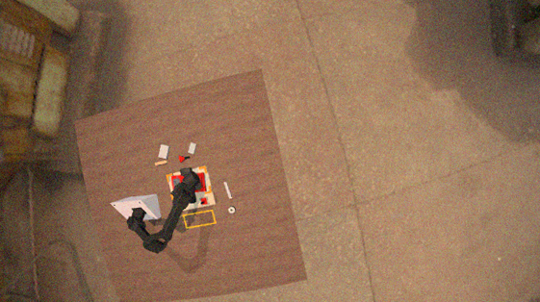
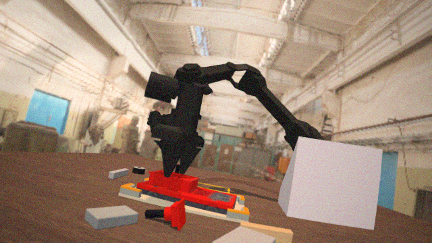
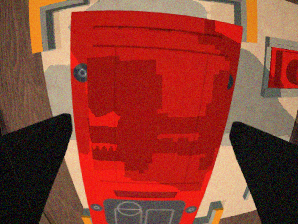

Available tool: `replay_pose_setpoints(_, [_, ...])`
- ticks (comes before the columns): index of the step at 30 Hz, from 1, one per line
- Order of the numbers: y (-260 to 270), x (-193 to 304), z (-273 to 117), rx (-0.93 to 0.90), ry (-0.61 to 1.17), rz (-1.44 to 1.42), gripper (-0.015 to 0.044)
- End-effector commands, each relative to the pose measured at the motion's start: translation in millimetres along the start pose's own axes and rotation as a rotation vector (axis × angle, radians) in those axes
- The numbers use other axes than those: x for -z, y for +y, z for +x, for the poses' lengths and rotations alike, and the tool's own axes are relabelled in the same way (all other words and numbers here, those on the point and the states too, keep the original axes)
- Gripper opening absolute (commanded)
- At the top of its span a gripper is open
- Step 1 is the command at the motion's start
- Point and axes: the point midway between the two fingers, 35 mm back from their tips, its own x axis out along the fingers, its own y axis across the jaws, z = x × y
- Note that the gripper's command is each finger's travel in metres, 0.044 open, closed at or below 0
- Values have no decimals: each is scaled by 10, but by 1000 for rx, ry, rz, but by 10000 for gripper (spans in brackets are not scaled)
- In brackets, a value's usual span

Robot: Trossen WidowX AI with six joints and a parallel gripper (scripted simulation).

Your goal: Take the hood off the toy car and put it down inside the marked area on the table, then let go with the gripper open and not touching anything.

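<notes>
The toy car [image 3: 149,116] is straddled by the wide-open jaws, with bare room left on both flanks. A white block [image 2: 332,180] and loose parts [image 2: 111,216] crowd the surrounding surface [image 2: 50,199].
</notes>
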Motion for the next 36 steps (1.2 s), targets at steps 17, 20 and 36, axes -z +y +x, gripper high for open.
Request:
replay_pose_setpoints(17, [-7, 2, 109, 5, -1, -4, 440])
replay_pose_setpoints(20, [-8, 2, 123, 6, -1, -4, 440])
replay_pose_setpoints(36, [-2, 0, 123, 1, 0, 0, 288])
